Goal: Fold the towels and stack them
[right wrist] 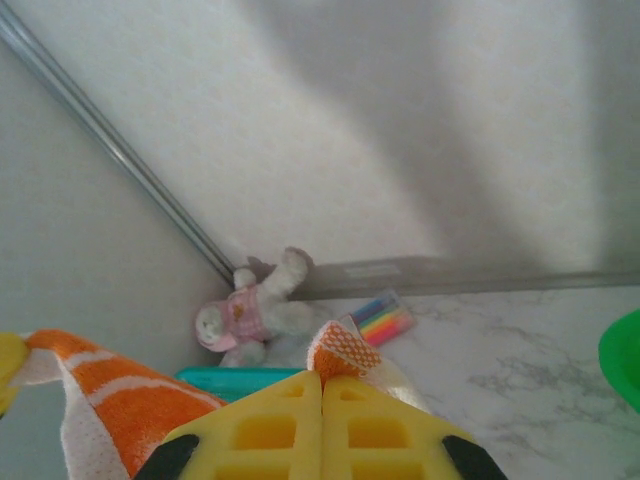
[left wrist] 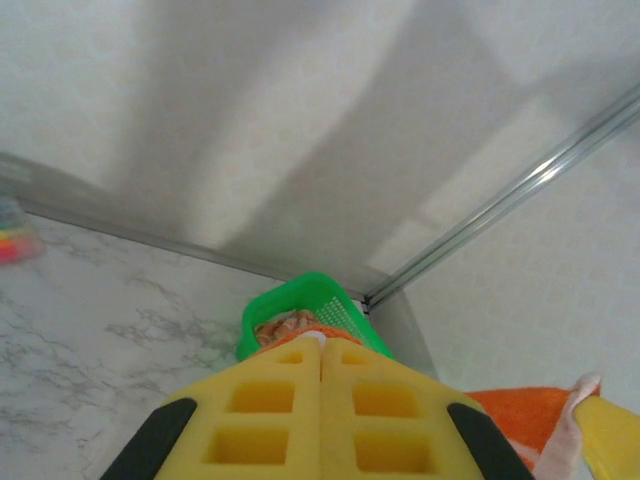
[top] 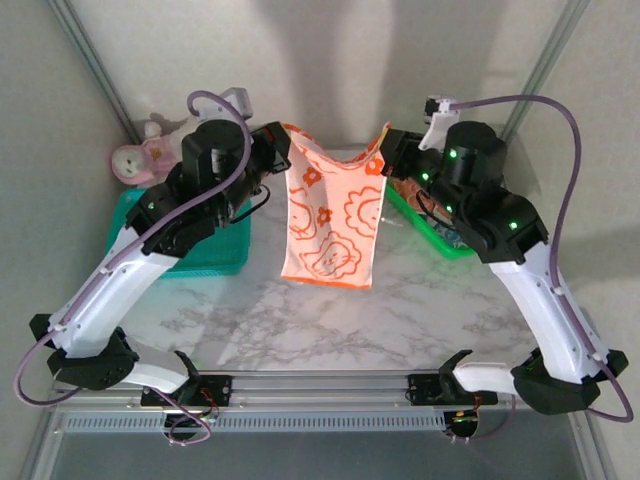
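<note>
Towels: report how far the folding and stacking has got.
Done: nothing looks folded or stacked yet. In hand: the orange towel hangs open above the table, one top corner pinched shut in the left gripper, the other in the right gripper. Left: fold it, lay it down, then likely deal with the peach cloth lying in the green basket.

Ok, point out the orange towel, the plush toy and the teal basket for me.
orange towel [top: 330,215], top view, middle of the hanging cloth.
plush toy [right wrist: 240,315], right wrist view, its pink body.
teal basket [top: 222,255], top view, near right corner.
</note>
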Available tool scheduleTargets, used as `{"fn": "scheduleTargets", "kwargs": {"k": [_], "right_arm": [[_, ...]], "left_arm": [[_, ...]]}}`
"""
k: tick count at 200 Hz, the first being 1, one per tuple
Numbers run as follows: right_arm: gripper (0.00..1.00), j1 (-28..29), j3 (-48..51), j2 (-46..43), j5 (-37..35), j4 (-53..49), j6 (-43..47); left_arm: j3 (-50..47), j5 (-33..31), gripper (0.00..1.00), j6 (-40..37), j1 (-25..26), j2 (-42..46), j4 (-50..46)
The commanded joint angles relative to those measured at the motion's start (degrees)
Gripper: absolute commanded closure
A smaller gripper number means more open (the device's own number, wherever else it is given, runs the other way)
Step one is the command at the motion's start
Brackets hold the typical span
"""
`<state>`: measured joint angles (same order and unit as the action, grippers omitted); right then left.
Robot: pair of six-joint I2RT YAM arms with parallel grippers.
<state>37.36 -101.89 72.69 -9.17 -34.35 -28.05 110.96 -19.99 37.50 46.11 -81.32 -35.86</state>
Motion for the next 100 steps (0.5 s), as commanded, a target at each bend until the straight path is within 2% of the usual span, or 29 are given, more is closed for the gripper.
{"fn": "scheduleTargets", "kwargs": {"k": [1, 20, 52, 100], "right_arm": [[1.0, -2.8, -1.5, 4.4, -0.2, -2.4, -2.7], [1.0, -5.9, -3.9, 9.5, 3.9, -2.1, -3.7], [1.0, -8.9, -8.7, 19.2, 6.0, 0.5, -2.3], [1.0, -13.2, -18.4, 36.0, 10.6, 1.0, -0.9]], "left_arm": [[0.9, 5.1, 1.0, 3.6, -5.3, -4.3, -2.0], [0.7, 7.7, 1.0, 2.6, -8.9, -7.2, -0.6], [1.9, 16.5, 1.0, 0.2, -17.1, -14.4, 3.1], [5.6, 20.6, 1.0, -5.1, -23.1, -27.4, 4.8]]}}
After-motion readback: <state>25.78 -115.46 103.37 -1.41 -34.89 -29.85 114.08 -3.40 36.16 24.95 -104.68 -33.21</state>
